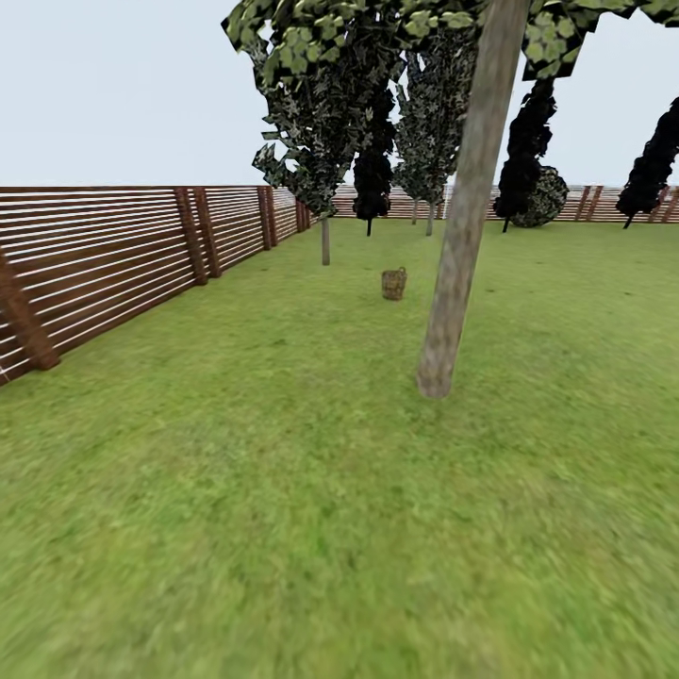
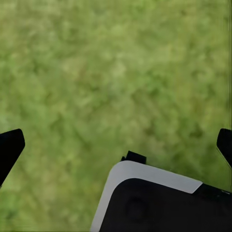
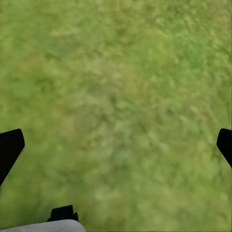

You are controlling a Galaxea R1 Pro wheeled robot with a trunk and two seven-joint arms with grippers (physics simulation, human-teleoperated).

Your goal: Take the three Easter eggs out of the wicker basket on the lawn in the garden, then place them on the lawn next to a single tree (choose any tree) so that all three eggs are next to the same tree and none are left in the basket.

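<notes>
A brown slatted fence (image 1: 104,255) runs along the left side of the garden, meeting the lawn (image 1: 236,490) that spreads across the whole foreground. Further right stands a thin-trunked, dark-leaved tree (image 1: 324,240), and to its right and nearer the camera, well out on the grass, sits the wicker basket (image 1: 393,283) — small at this range, its contents too far off to make out, so the Easter eggs cannot be confirmed from here. Near the basket's right side rises the tree (image 1: 462,245), a pale mottled trunk leaning slightly, its foot planted on the lawn closer to the camera than the basket. More dark trees line the far fence at right.

In the wrist views, the left gripper (image 2: 116,145) hangs over bare grass with its dark fingertips (image 2: 9,147) at opposite edges of the picture, spread wide and holding nothing; the right gripper (image 3: 116,145) is the same, wide apart and empty above the lawn.

By the look of it, the approach step is in hand: no egg is held. The next move calls for driving up beside the basket, close enough for an arm to reach down into it. No brand, label or writing is legible anywhere.
</notes>
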